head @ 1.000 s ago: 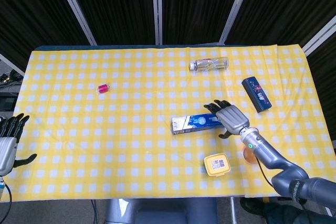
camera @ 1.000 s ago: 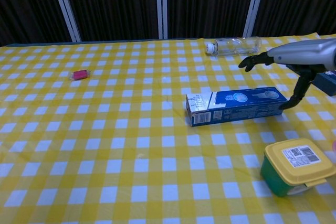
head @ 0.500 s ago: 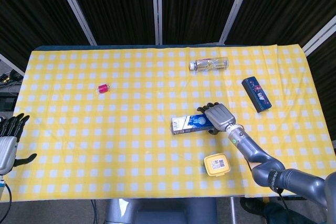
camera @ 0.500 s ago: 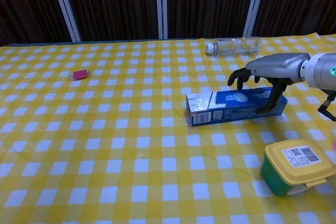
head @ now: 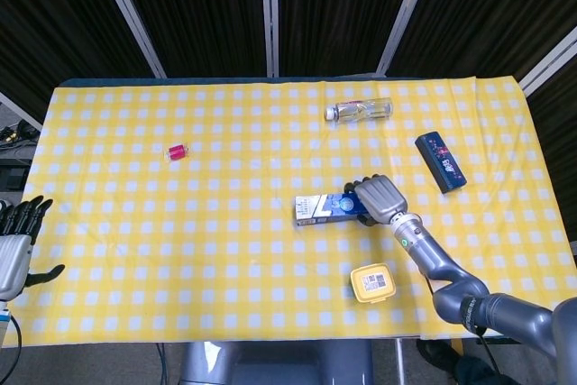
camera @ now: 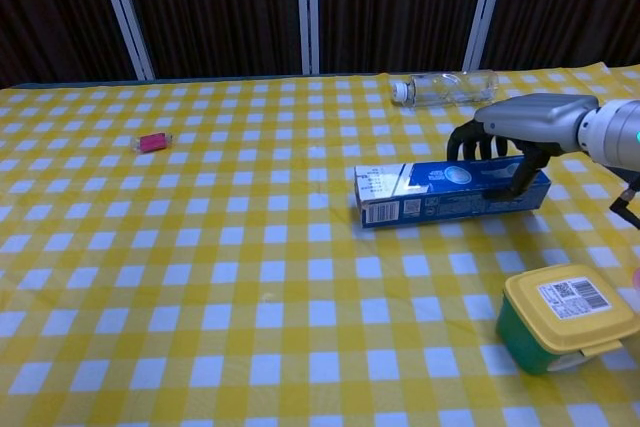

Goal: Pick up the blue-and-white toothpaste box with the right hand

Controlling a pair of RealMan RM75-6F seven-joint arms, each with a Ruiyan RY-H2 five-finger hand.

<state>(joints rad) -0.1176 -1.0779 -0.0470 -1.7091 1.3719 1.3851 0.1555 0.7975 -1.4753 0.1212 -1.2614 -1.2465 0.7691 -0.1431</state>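
Observation:
The blue-and-white toothpaste box (head: 326,207) (camera: 440,191) lies lengthwise on the yellow checked tablecloth (head: 225,223), right of centre. My right hand (head: 380,197) (camera: 520,127) grips its right end, fingers curled over the top and far side, thumb on the near face. The box is tipped a little about its long axis and its right end looks slightly raised. My left hand (head: 15,239) hangs open beyond the table's left edge, far from the box, and only the head view shows it.
A clear plastic bottle (head: 359,111) (camera: 447,87) lies at the back. A dark blue box (head: 440,161) sits right of my hand. A yellow-lidded green tub (head: 373,282) (camera: 565,317) stands near the front edge, close to my right forearm. A small red item (head: 177,151) lies far left.
My right hand moved left over the box's right end and closed its fingers around it. The box has since tipped and shifted slightly up. The left hand stayed still.

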